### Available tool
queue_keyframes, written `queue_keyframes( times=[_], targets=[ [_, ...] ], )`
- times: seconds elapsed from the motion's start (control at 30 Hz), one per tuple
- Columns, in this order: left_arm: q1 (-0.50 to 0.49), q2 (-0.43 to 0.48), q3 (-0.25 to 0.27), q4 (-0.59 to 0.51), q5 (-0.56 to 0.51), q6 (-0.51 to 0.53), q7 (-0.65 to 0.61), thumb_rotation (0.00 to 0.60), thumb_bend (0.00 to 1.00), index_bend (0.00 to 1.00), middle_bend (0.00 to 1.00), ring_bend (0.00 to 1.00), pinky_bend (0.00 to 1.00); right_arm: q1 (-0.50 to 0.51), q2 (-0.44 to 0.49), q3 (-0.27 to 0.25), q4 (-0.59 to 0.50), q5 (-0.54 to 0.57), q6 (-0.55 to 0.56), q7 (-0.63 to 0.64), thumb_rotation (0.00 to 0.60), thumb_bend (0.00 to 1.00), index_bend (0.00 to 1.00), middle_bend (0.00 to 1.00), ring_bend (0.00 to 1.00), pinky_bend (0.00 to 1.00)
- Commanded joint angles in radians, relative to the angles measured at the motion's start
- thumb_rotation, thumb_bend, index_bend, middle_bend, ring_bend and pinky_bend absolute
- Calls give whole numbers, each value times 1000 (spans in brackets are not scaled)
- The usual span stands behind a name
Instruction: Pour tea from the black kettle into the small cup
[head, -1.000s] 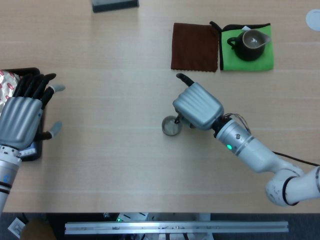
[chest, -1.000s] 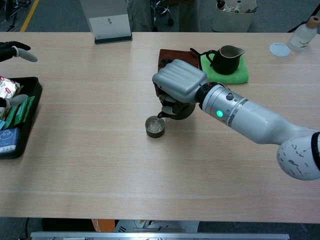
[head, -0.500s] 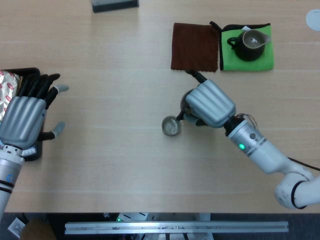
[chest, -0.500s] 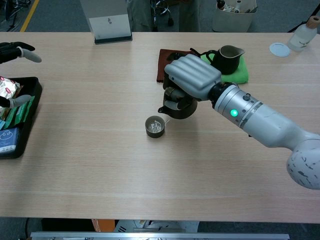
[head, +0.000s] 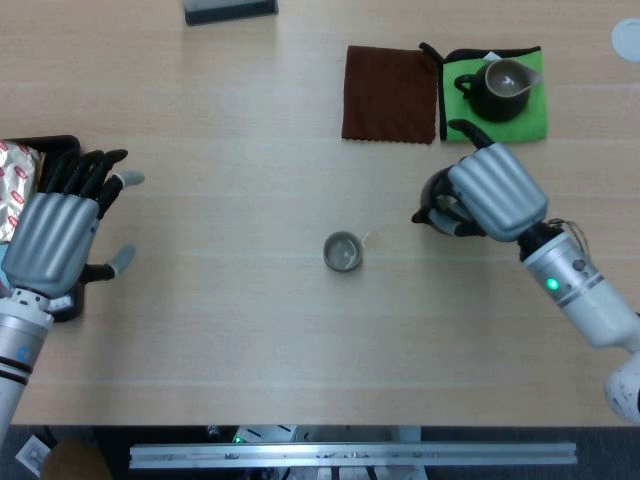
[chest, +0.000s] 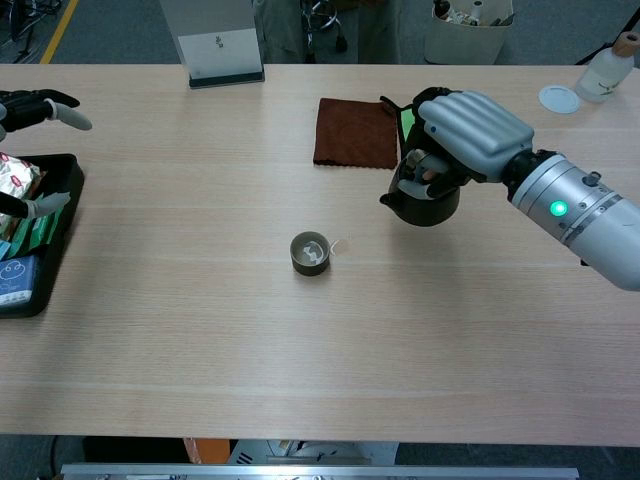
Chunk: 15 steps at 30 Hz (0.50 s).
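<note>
The small cup (head: 343, 251) (chest: 310, 252) stands alone near the table's middle, with something pale inside. My right hand (head: 490, 195) (chest: 465, 135) grips the black kettle (head: 435, 208) (chest: 425, 200) from above, well to the right of the cup and just in front of the green mat (head: 530, 120). The kettle looks upright, with its spout toward the cup. The hand hides most of the kettle. My left hand (head: 55, 235) hovers at the far left with its fingers spread, holding nothing.
A brown cloth (head: 390, 93) (chest: 355, 132) lies behind the cup. A dark pitcher (head: 500, 88) stands on the green mat. A black tray (chest: 30, 250) of packets sits at the left edge. At the back are a sign stand (chest: 220, 45), a white lid (chest: 558, 98) and a bottle (chest: 610, 65).
My right hand has carried the kettle away from the cup, to the right and back toward the green mat, turning it back upright. The left hand has barely shifted.
</note>
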Motion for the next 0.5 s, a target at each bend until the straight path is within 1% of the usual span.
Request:
queue_keyframes(
  times=[0.03, 0.23, 0.5],
  targets=[
    [1, -1, 2, 3, 1, -1, -2, 600, 269, 197, 89, 78, 56, -26, 18, -14, 15, -3, 6, 27, 600, 226, 1000, 1000, 936, 143],
    [2, -3, 3, 16, -2, -4, -13, 600, 269, 197, 89, 78, 56, -66, 22, -31, 63, -4, 4, 73, 600, 225, 1000, 1000, 935, 143],
    [2, -12, 8, 24, -2, -9, -15, 600, 269, 197, 89, 78, 56, -99, 1, -36, 131, -11, -6, 124, 600, 224, 1000, 1000, 932, 144]
  ],
)
